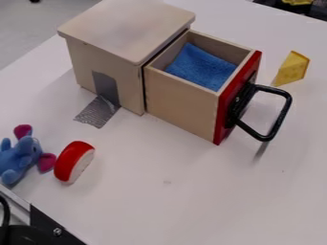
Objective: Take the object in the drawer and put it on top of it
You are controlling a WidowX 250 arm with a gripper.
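A wooden box (125, 28) with a flat pale top stands at the upper left of centre. Its drawer (180, 100) is pulled far out toward the right, with a red front (237, 95) and a black loop handle (284, 115). Inside the drawer lies a blue cloth (201, 67), slanting up against the back corner. Nothing rests on the box's top.
Grey tape (99, 112) runs from the box's side onto the white table (172, 206). A yellow cheese wedge (294, 68) lies right of the drawer. At the left are a blue plush toy (20, 155) and a red-and-white piece (73, 161). Black and metal hardware (48, 225) occupies the lower-left corner.
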